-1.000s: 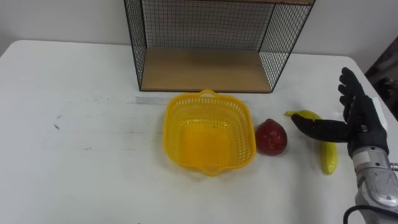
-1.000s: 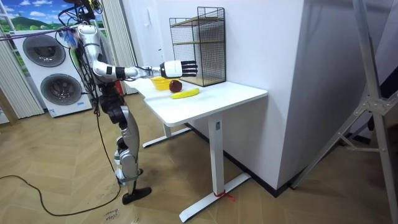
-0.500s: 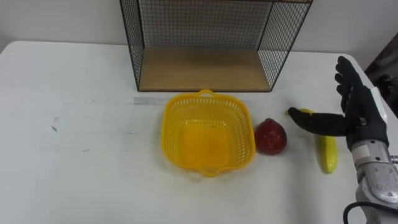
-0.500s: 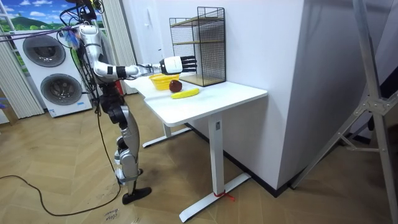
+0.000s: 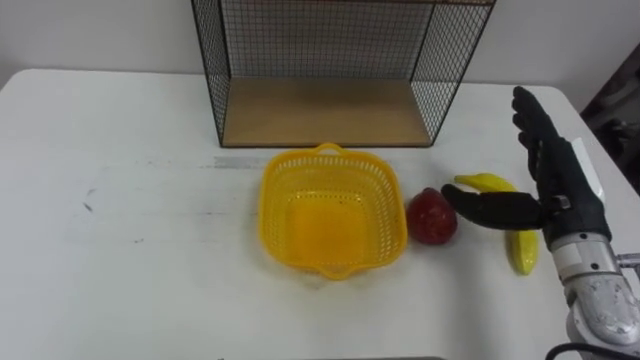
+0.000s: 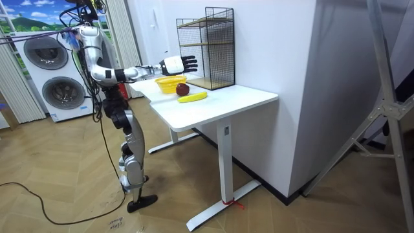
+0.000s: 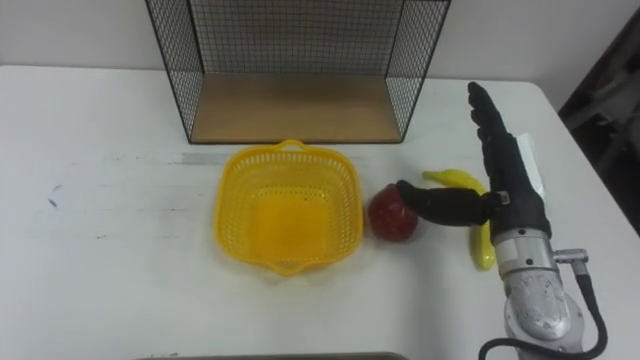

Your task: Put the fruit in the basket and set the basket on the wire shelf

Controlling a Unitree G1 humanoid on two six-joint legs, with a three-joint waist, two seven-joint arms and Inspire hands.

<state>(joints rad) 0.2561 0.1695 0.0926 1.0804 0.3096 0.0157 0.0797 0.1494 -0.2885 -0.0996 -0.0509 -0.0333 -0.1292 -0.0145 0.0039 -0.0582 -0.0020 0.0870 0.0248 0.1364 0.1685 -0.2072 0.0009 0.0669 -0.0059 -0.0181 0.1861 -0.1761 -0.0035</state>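
At right of frame, the right hand hovers spread above the banana, thumb apparently near the red fruit; the basket sits empty, centre. It should lower squarely before closing.

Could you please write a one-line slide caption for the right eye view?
Open right hand above the banana, thumb toward the red fruit beside the empty yellow basket.

The right robot hand is held out, fingers straight, thumb spread sideways.
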